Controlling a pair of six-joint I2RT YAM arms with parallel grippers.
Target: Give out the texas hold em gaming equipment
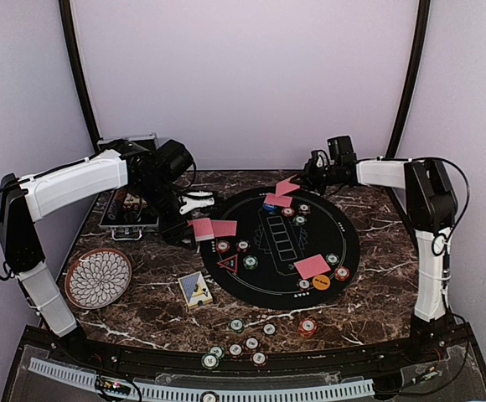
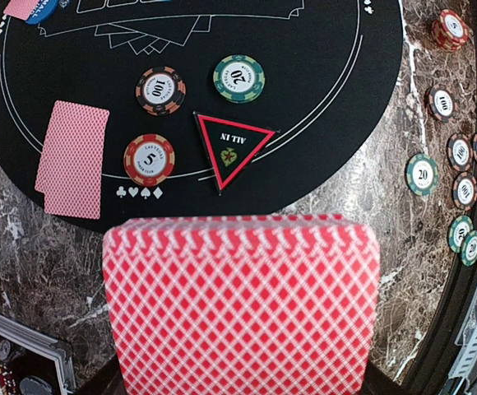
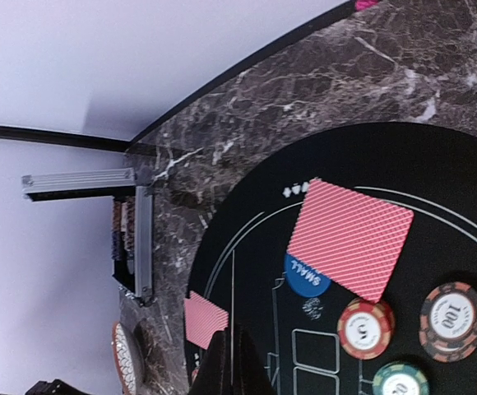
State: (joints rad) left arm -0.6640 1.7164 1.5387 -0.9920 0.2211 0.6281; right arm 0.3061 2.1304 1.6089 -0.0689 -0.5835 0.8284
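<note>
Top external: my left pincer [image 1: 174,224] sits at the black mat [image 1: 331,226], where cards [image 1: 312,266] lie at three seats, while loose chips [image 1: 237,325] wait on the bench [image 1: 381,280]; left wrist: it grips the red-backed deck [image 2: 243,304], long axis crosswise, backs facing the camera; right wrist: my right pincer [image 3: 232,366] is pinched shut, a card visible edge-on in it.

A black round mat [image 1: 272,280] lies on the dark marble table [image 1: 377,285]. Left of the mat sits a white-patterned round plate [image 1: 98,278]. Farther back on the mat's left stands an open silver metal case [image 1: 127,219]. A small box [image 1: 194,289] lies just off the mat's near-left rim.
</note>
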